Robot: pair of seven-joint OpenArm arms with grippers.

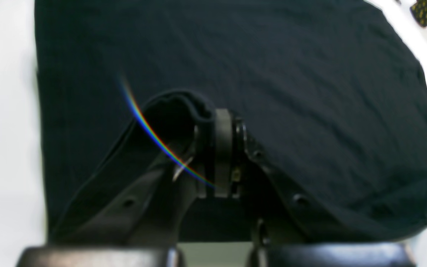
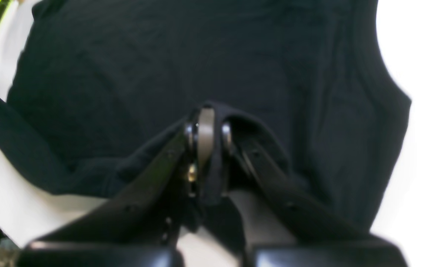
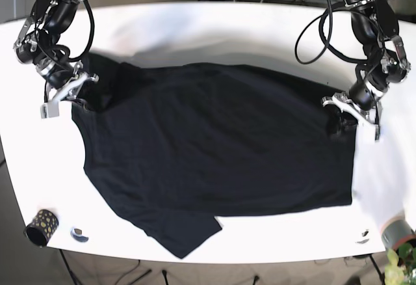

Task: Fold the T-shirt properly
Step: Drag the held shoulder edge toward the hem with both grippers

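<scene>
on the white table (image 3: 214, 38), both jaws are clamped on the dark t-shirt (image 3: 214, 142) edges.

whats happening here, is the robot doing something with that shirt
A two-armed robot is working on a black T-shirt spread mostly flat on a white table. Each gripper has pinched a bit of fabric at opposite edges of the shirt: the left gripper and the right gripper are both shut on raised folds of cloth. One sleeve sticks out along the edge nearest the camera. A fold is being made; the shirt's far side is lifted.
</scene>
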